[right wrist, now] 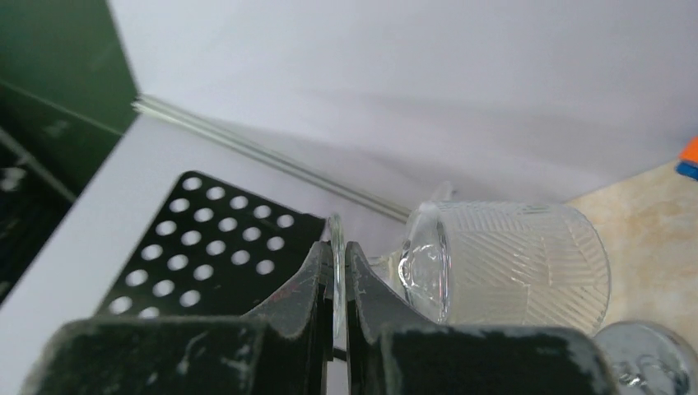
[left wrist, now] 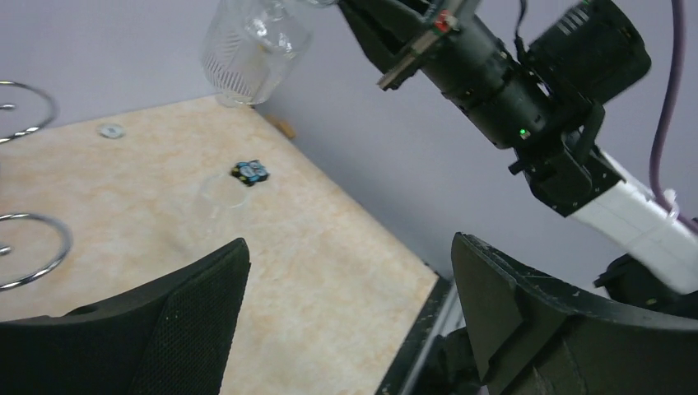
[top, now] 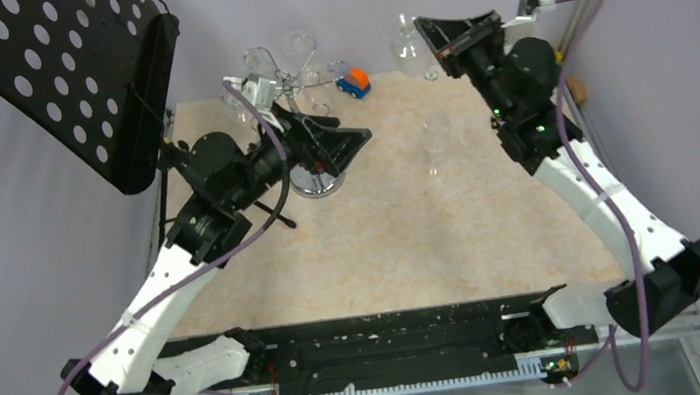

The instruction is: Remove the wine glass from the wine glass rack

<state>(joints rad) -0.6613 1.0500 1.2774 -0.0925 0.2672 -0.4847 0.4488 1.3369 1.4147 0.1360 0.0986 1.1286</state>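
The right gripper (right wrist: 336, 259) has its jaws pressed together on the thin round foot of the wine glass (right wrist: 510, 263). The glass's ribbed bowl hangs upside down just beyond the fingertips, raised off the table (top: 412, 240). The left gripper (left wrist: 350, 288) stands with its jaws wide apart and nothing between them; the curled chrome arms of the wine glass rack (left wrist: 33, 247) sit just outside one finger, and the held glass hangs above and ahead of the gap.

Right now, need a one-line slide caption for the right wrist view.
Right gripper shut on the foot of the ribbed wine glass, bowl upside down; black perforated music stand behind.
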